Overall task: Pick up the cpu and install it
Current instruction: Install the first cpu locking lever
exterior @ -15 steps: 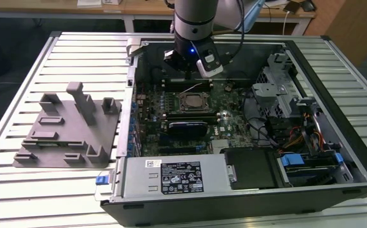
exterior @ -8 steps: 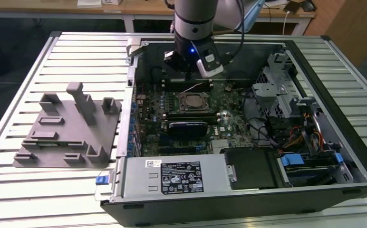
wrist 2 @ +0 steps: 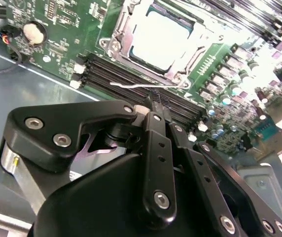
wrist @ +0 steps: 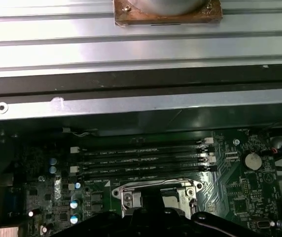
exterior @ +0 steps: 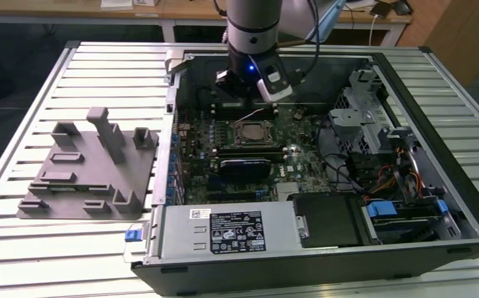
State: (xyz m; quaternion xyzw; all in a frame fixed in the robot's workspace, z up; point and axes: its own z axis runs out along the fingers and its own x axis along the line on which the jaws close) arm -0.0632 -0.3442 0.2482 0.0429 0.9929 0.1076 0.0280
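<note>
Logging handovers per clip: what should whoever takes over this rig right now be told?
Gripper: hangs over the black memory slots beside the metal-framed motherboard socket, inside the open computer case. It is not carrying the chip.
Cpu: the flat square silver-topped chip lies in that socket, also seen in the exterior view.
Done: pickup and placement.
Left: the thin wire socket lever looks unlatched, so the chip seems not locked in.
</note>
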